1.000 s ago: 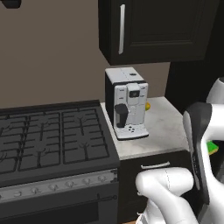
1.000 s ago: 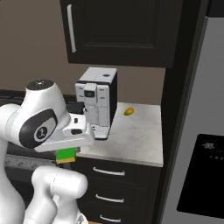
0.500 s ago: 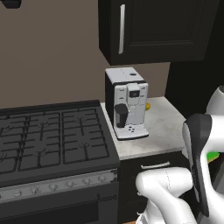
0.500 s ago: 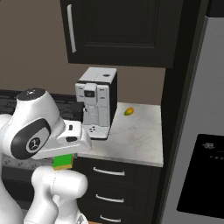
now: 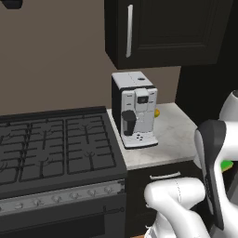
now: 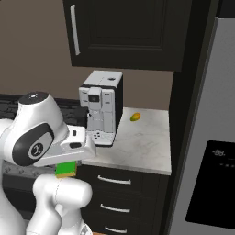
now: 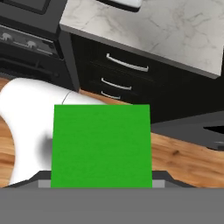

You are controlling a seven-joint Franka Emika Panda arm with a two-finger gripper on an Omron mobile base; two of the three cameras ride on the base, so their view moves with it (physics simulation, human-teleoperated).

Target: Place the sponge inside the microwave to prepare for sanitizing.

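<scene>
1. The sponge [image 7: 101, 146] is a flat green square sitting dead centre in the lower half of the hand view, right at the pincer, so it looks clamped on it. The fingers themselves are hidden behind the sponge, so I can't say how wide they stand.
2. In the right base view the pincer [image 6: 66, 169] is at lower left, under the white arm, with the sponge [image 6: 66, 168] poking out below it as a small green block with a tan underside.
3. In the left base view just a sliver of the green sponge [image 5: 226, 165] peeks out at the right edge, behind the arm.
4. The coffee machine [image 6: 101, 107] stands upright on the marble bench [image 6: 142, 147], centre-left of the right base view, under a dark upper cabinet [image 6: 124, 32].
5. A small yellow-green fruit [image 6: 135, 117] lies on the bench just right of the machine.
6. The stove [image 5: 56, 148] takes up the left half of the left base view, touching the bench.
7. Drawers [image 7: 124, 65] with pale handles sit below the bench, top centre of the hand view.
</scene>
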